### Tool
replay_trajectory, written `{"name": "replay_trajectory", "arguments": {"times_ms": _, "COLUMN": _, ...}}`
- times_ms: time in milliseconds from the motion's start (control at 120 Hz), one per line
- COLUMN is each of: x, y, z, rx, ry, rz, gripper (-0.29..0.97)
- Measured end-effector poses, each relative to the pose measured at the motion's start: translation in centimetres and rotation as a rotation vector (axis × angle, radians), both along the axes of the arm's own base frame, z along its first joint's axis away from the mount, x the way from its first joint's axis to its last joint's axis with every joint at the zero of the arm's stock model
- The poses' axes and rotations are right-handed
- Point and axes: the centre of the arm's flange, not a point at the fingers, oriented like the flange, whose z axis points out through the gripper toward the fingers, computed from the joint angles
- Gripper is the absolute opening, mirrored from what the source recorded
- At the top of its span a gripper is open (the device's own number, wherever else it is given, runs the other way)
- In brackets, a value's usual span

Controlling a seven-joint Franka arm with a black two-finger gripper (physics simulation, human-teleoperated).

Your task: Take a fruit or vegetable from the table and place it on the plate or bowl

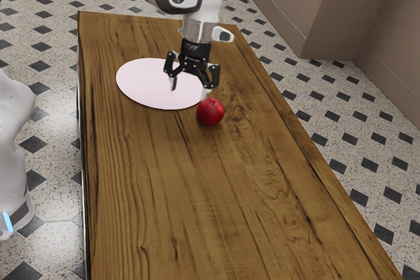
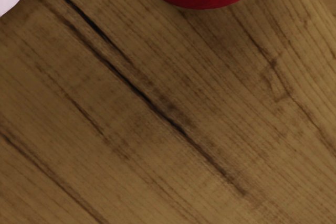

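Red apple (image 1: 210,111), count one, sits on the wooden table (image 1: 197,195) just beside your gripper (image 1: 189,90). You have its fingers spread, gripping nothing. White plate (image 1: 147,83), count one, lies partly beneath the gripper, its rim near the apple.

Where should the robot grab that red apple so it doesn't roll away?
Across the widest middle of the red apple, straight down from above, I'd say. It is round, sits on the table beside the plate, and its sides look free for the open gripper.
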Motion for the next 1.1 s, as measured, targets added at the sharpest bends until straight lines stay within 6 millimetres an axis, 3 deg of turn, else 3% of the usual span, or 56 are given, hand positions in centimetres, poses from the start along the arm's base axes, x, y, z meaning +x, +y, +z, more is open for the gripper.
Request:
{"name": "replay_trajectory", "arguments": {"times_ms": 167, "x": 0.2, "y": 2.4, "z": -0.9, "rx": 0.007, "ry": 0.002, "rz": 0.004, "gripper": 0.68}}
{"name": "replay_trajectory", "arguments": {"times_ms": 550, "x": 1.2, "y": 7.4, "z": -0.8, "rx": 0.026, "ry": -0.027, "rz": 0.012, "gripper": 0.68}}
{"name": "replay_trajectory", "arguments": {"times_ms": 758, "x": 0.7, "y": 10.3, "z": -1.4, "rx": 0.018, "ry": -0.028, "rz": 0.027, "gripper": 0.68}}
{"name": "replay_trajectory", "arguments": {"times_ms": 1000, "x": 0.9, "y": 10.3, "z": -1.6, "rx": 0.019, "ry": -0.038, "rz": -0.007, "gripper": 0.68}}
{"name": "replay_trajectory", "arguments": {"times_ms": 1100, "x": 1.8, "y": 10.1, "z": -2.5, "rx": 0.034, "ry": -0.041, "rz": -0.019, "gripper": 0.68}}
